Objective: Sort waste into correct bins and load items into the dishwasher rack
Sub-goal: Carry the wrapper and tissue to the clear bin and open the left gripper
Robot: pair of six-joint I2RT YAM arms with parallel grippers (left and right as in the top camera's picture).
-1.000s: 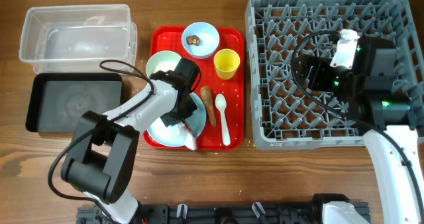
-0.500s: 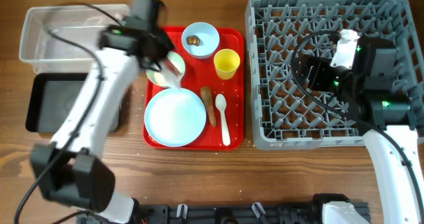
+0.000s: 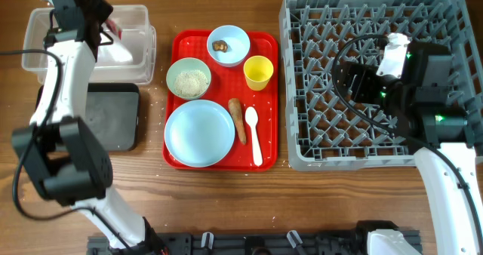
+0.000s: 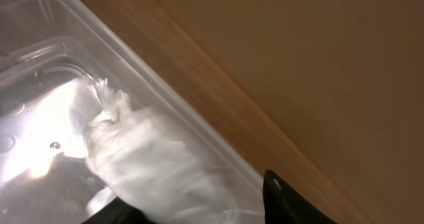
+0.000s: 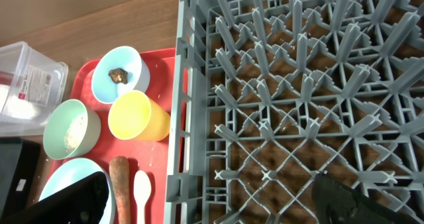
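**Wooden table: left arm over the clear tub, right arm over the rack**

Brown wood grain runs under everything. On it, at the far left, a clear plastic rectangular tub (image 3: 45, 29) stands just beside a shallower black rectangular tray (image 3: 113, 127).

The left gripper (image 4: 195, 201) hangs over the tub. In the left wrist view a crumpled white tissue (image 4: 152, 158) lies blurred inside the tub, reaching down between the two dark fingers. Whether the jaws press on it or stand free of it cannot be told. In the right wrist view a printed label with a red patch shows on the tub's wall.

A red serving tray (image 3: 268, 40) sits in the middle.

- **Front left:** a pale blue round plate (image 3: 199, 133).
- **Behind the plate:** a pale green-white bowl (image 3: 189, 78) holding white rice grains (image 3: 189, 80).
- **Back of the tray:** a pale blue bowl (image 3: 228, 44) with a small brown food lump (image 3: 219, 47) in it.
- **Right of the bowls:** a small yellow cup (image 3: 258, 72), upright.
- **Right of the plate:** a brown sausage-like stick (image 3: 238, 119) and a white plastic spoon (image 3: 254, 134), lying side by side.

A large square grey plastic rack (image 3: 302, 134) with upright pegs fills the right side, and none of the dishes is in it. The right gripper (image 5: 209, 181) hovers above its pegs with its fingers spread wide apart and nothing between them.
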